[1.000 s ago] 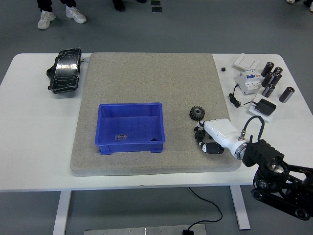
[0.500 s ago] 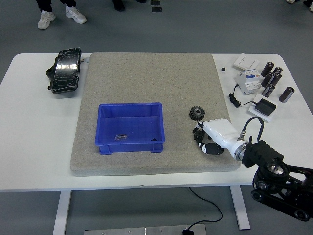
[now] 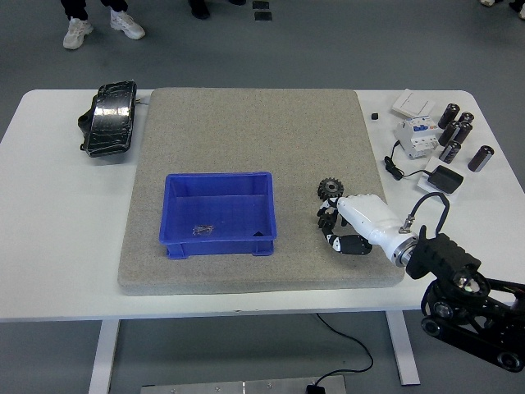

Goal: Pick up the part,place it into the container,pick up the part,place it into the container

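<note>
— From here at the near edge, what is the right hand [image 3: 349, 223] doing?

— It lies low on the grey mat [image 3: 246, 131], fingers [image 3: 330, 234] curled downward but closed on nothing that I can see. The left arm is not in sight.

— And the part?

— The small black gear [image 3: 329, 189] sits flat on the mat, just beyond the fingertips, maybe touching them; I cannot tell. The blue container [image 3: 218, 213] is to its left, near, with some small dark thing already on its floor.

— Will the gear be difficult to take?

— I think it is stiff and rather heavy for its size, probably metal. The teeth give grip, so I would pinch it across the rim from two sides. Being flat and low, it may slide away on the mat.

— And further back?

— Black cylinders [image 3: 459, 135] and a dark pouch [image 3: 111, 119] on the white worktop [image 3: 57, 246].
</note>
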You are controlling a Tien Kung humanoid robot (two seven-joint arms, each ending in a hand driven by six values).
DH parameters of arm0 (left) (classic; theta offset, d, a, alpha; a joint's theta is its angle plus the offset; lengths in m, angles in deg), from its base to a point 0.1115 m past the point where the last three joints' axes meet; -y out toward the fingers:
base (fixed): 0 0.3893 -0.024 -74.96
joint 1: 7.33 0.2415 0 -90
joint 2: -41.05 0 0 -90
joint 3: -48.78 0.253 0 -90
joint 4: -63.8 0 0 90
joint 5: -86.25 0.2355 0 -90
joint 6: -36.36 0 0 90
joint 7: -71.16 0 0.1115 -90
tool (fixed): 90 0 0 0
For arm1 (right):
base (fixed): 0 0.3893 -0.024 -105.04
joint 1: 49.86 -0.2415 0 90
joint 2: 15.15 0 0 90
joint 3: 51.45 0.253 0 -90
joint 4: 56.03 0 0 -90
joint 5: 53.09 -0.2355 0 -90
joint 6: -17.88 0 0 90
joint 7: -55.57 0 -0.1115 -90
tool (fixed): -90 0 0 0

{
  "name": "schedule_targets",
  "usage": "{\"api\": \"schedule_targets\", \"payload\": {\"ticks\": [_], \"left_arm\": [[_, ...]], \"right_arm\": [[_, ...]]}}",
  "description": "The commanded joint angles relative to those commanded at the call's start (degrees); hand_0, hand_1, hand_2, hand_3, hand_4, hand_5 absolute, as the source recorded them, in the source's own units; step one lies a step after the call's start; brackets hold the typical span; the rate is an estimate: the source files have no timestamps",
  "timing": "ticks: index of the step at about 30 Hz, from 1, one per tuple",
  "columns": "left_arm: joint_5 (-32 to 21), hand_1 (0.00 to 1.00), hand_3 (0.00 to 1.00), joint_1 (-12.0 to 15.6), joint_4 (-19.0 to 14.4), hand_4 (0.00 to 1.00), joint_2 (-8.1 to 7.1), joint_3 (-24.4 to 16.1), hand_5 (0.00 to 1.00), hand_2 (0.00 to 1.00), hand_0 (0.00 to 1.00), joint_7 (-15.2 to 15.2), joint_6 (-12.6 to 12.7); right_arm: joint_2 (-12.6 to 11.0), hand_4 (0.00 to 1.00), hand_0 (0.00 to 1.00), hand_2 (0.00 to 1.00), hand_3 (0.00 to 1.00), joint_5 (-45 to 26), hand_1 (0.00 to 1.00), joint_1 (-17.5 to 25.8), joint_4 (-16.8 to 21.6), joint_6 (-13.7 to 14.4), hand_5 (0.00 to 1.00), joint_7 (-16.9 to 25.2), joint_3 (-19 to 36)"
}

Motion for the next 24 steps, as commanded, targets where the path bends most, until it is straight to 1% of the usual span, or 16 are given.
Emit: {"api": "schedule_targets", "payload": {"ticks": [2, 6, 8, 11, 12, 17, 18, 23, 24], "left_arm": [[0.11, 0.672, 0.598, 0.05, -0.04, 0.592, 0.05, -0.05, 0.485, 0.641, 0.68, -0.06, 0.07], [0.38, 0.673, 0.598, 0.17, -0.09, 0.596, 0.07, -0.21, 0.492, 0.642, 0.679, -0.22, 0.15], [0.65, 0.673, 0.598, 0.2, -0.12, 0.596, 0.09, -0.33, 0.492, 0.642, 0.679, -0.36, 0.14], [0.96, 0.673, 0.598, 0.2, -0.15, 0.596, 0.16, -0.49, 0.492, 0.642, 0.679, -0.55, 0.13], [1.1, 0.673, 0.599, 0.19, -0.15, 0.601, 0.17, -0.54, 0.506, 0.644, 0.68, -0.63, 0.11], [1.77, 0.673, 0.599, 0.2, -0.23, 0.601, 0.15, -0.92, 0.506, 0.644, 0.68, -1.04, 0.08], [1.88, 0.673, 0.596, 0.22, -0.25, 0.602, 0.14, -1.0, 0.511, 0.644, 0.679, -1.11, 0.1], [2.57, 0.673, 0.596, 0.26, -0.35, 0.602, 0.05, -1.5, 0.511, 0.644, 0.679, -1.56, 0.18], [2.63, 0.673, 0.595, 0.24, -0.35, 0.603, 0.04, -1.54, 0.511, 0.644, 0.68, -1.6, 0.17]], "right_arm": [[-0.07, 0.496, 0.364, 0.299, 0.569, -0.4, 0.467, 0.01, 2.2, 1.44, 0.002, 0.18, 1.78], [0.36, 0.502, 0.367, 0.294, 0.566, -0.38, 0.47, -1.2, 6.53, 3.24, 0.002, -0.36, 3.2], [1.1, 0.502, 0.367, 0.294, 0.566, 0.28, 0.47, -2.23, 8.45, 3.68, 0.002, -0.93, 2.93], [2.75, 0.502, 0.367, 0.294, 0.566, 1.65, 0.47, -3.97, 9.79, 4.1, 0.002, -1.78, 1.83], [3.37, 0.506, 0.394, 0.295, 0.57, 2.12, 0.479, -4.58, 9.78, 4.2, 0.002, -2.04, 1.31], [6.54, 0.506, 0.394, 0.295, 0.57, 5.27, 0.479, -7.52, 7.8, 4.55, 0.002, -3.41, -1.8], [7.02, 0.483, 0.457, 0.338, 0.583, 5.79, 0.505, -8.0, 7.2, 4.71, 0.002, -3.56, -2.43], [9.29, 0.483, 0.457, 0.338, 0.583, 8.09, 0.505, -10.27, 3.38, 5.16, 0.002, -4.18, -5.87], [9.56, 0.533, 0.506, 0.533, 0.635, 8.2, 0.598, -10.54, 2.84, 5.07, 0.002, -4.19, -6.32]]}}
